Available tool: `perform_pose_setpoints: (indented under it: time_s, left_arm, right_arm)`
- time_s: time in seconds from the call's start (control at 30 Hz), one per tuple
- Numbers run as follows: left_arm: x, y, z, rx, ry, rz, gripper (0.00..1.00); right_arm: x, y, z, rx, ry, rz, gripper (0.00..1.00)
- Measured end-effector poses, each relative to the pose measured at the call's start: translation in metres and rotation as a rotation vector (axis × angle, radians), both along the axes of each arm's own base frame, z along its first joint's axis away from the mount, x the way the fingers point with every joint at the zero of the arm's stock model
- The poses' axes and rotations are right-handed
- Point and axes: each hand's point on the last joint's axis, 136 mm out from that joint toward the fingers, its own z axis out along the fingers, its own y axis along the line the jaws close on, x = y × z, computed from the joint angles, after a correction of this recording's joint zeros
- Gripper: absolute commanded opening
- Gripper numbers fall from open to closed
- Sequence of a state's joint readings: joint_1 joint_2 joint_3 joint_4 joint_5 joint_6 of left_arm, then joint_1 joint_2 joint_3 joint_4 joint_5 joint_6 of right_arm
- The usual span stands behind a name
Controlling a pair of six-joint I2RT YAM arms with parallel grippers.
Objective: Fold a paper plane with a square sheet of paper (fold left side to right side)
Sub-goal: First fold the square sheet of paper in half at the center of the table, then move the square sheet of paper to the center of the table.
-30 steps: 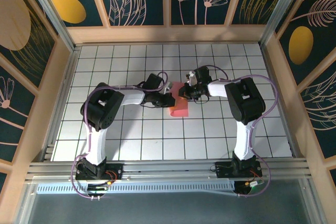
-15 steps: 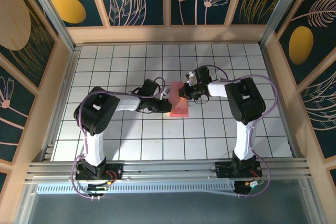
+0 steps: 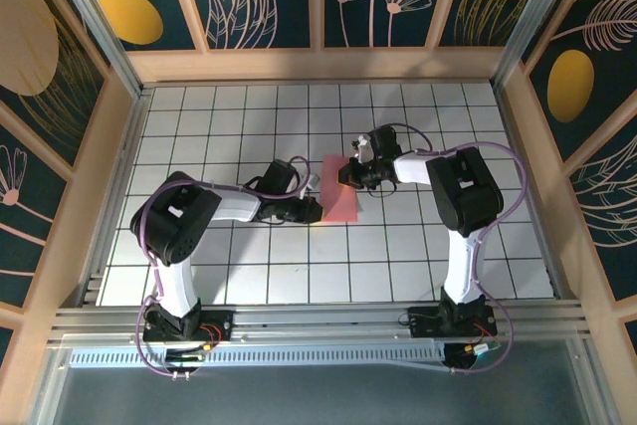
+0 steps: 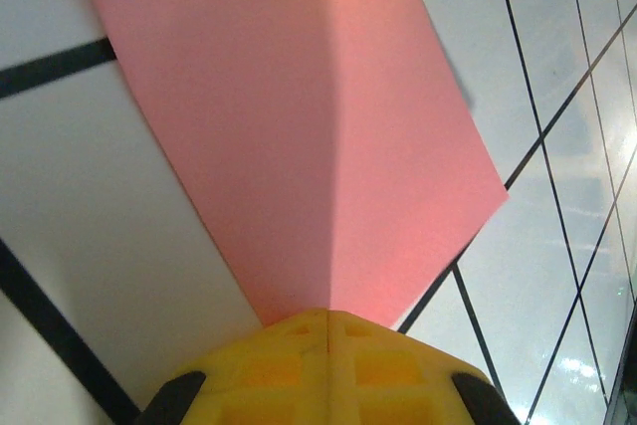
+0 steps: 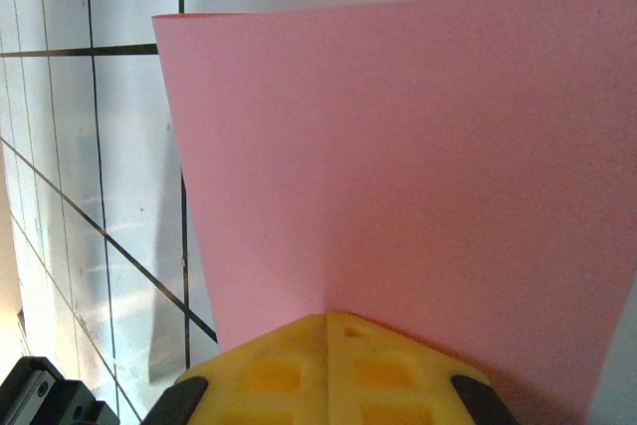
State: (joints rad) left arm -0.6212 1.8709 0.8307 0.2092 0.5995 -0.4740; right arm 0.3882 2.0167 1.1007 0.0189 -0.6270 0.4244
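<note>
The square sheet of paper is salmon-pink and sits in the middle of the table between both arms. My left gripper is shut on its near-left corner. In the left wrist view the yellow fingers meet at the left gripper, with the paper rising from the seam and bent along a soft ridge. My right gripper is shut on the far right edge. In the right wrist view the paper spreads smooth from the closed right gripper.
The white grid tabletop has wooden walls at the back and on both sides. An aluminium rail runs along the near edge by the arm bases. Purple cables loop over both arms.
My left gripper has swung toward the near left, sliding along the left edge of the paper. The right gripper has stayed in place.
</note>
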Motion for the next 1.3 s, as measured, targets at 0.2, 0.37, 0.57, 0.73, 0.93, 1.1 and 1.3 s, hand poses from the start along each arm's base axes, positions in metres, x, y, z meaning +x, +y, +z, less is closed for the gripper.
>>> perform_pose_setpoints:
  time_s: [0.2,0.37,0.57,0.73,0.93,1.1,1.3]
  left_arm:
    - [-0.011,0.004,0.000,0.014,0.012,-0.005,0.02]
    - [-0.018,0.008,0.000,0.027,0.027,-0.008,0.02]
    - [-0.032,0.019,0.005,0.065,0.106,0.013,0.02]
    - [-0.006,0.020,0.038,0.022,0.072,0.061,0.01]
    - [0.045,-0.005,0.058,-0.020,0.012,0.076,0.00]
    - [0.050,-0.015,0.030,0.017,0.054,0.057,0.00]
    - [0.040,-0.023,0.009,0.059,0.094,0.030,0.00]
  right_arm:
    - [0.000,0.000,0.000,0.000,0.000,0.000,0.00]
    - [0.000,0.000,0.000,0.000,-0.001,0.000,0.00]
    - [0.000,0.000,0.000,0.001,-0.002,0.000,0.00]
    - [0.000,0.000,0.000,0.000,-0.002,0.001,0.00]
    - [0.000,0.001,0.000,0.000,-0.003,0.001,0.00]
    - [-0.001,0.001,0.000,0.000,-0.002,0.002,0.00]
    - [0.000,0.001,0.001,0.000,-0.004,0.002,0.00]
